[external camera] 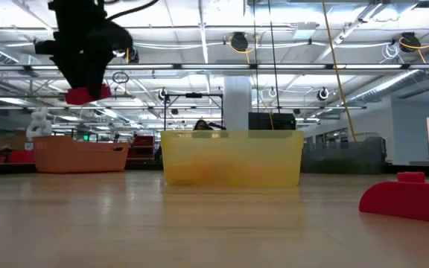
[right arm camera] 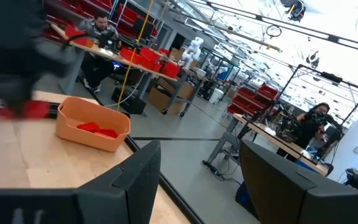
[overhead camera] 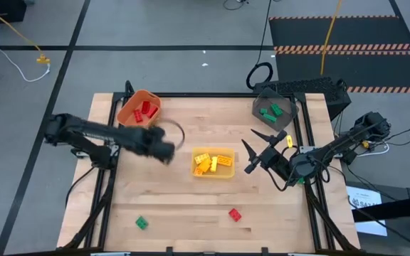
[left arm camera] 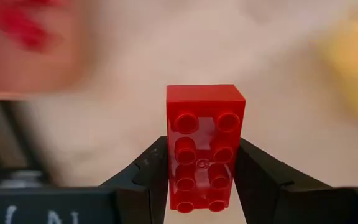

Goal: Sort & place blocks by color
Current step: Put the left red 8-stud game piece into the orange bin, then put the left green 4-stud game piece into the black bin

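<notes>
My left gripper (overhead camera: 167, 152) hangs above the table between the orange bin (overhead camera: 139, 108) and the yellow bin (overhead camera: 213, 163), shut on a red block (left arm camera: 205, 146). The orange bin holds red blocks, the yellow bin yellow blocks, and the dark grey bin (overhead camera: 275, 108) green blocks. One green block (overhead camera: 142, 222) and one red block (overhead camera: 235, 214) lie flat on the table near its front edge. My right gripper (overhead camera: 252, 146) waits open and level to the right of the yellow bin, with nothing between its fingers (right arm camera: 138, 180). My left gripper pinches the red block's two long sides (left arm camera: 171, 163) between its two fingers, toward one end of the block, with the studded top facing the wrist camera. The fingers come from above, slanting down. The block (external camera: 88, 94) hangs below the fingers, lifted clear of the table.
The three bins stand across the table's far half. Bare wood lies in front of the yellow bin (external camera: 232, 158) and between the two loose blocks. The loose red block (external camera: 412, 197) sits close to the low camera.
</notes>
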Motion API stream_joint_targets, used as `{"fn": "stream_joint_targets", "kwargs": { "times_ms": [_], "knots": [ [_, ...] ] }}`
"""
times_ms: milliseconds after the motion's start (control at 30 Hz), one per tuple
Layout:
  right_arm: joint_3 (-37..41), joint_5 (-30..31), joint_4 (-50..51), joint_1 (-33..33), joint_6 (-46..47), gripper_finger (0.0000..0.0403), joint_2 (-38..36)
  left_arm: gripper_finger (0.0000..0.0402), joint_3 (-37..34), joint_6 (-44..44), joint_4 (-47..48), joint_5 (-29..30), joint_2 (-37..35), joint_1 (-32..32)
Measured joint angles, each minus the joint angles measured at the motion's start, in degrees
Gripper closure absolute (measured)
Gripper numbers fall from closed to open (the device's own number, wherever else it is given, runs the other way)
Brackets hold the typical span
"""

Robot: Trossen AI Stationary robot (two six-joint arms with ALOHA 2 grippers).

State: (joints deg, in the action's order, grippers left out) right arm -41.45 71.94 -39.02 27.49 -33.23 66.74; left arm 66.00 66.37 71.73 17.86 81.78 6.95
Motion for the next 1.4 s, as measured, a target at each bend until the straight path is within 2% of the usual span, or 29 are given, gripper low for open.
{"fn": "stream_joint_targets", "kwargs": {
  "times_ms": [133, 233, 300, 400, 467, 767, 900, 1033, 1233, 1400],
  "knots": [
    [0.00, -0.11, -0.01, 0.00, 0.00, 0.0193, 0.00, 0.0261, -0.02, -1.06, 4.50, 5.18, -3.09, -10.43],
    [0.00, -0.20, 0.00, 0.00, 0.00, 0.0193, 0.00, 0.0260, -0.01, -6.19, 4.49, 4.58, -3.88, -18.82],
    [0.00, -0.20, 0.01, 0.00, -0.04, 0.0193, 0.00, 0.0244, 0.00, -9.84, 4.60, 3.50, -3.74, -24.01],
    [0.00, -0.20, 0.07, 0.00, -0.05, 0.0193, 0.00, 0.0222, 0.00, -14.51, 4.41, 2.07, -3.01, -30.26],
    [0.00, -0.24, 0.72, 0.00, 0.13, 0.0193, 0.00, 0.0222, 0.00, -16.72, 4.19, 1.80, -2.72, -33.96],
    [0.00, -0.26, 5.33, 0.00, 5.59, 0.0193, 0.02, 0.0295, 0.00, -25.04, 0.84, 1.74, -2.89, -45.62],
    [0.00, -0.26, 5.18, 0.00, 5.59, 0.0193, 0.00, 0.0321, 0.00, -26.58, 0.57, 0.61, -2.89, -46.86],
    [0.00, -0.26, 5.00, -0.04, 5.26, 0.0193, 0.00, 0.0322, 0.00, -31.78, 0.17, -6.36, -2.89, -45.19],
    [0.00, -0.26, 5.01, -0.52, 4.68, 0.0193, 0.01, 0.0296, 0.02, -33.64, -0.96, -13.32, -2.89, -37.59],
    [0.00, -0.26, 5.00, -0.52, 4.61, 0.0193, 0.02, 0.0265, 0.07, -33.39, -1.62, -19.19, -2.89, -28.16]
  ]
}}
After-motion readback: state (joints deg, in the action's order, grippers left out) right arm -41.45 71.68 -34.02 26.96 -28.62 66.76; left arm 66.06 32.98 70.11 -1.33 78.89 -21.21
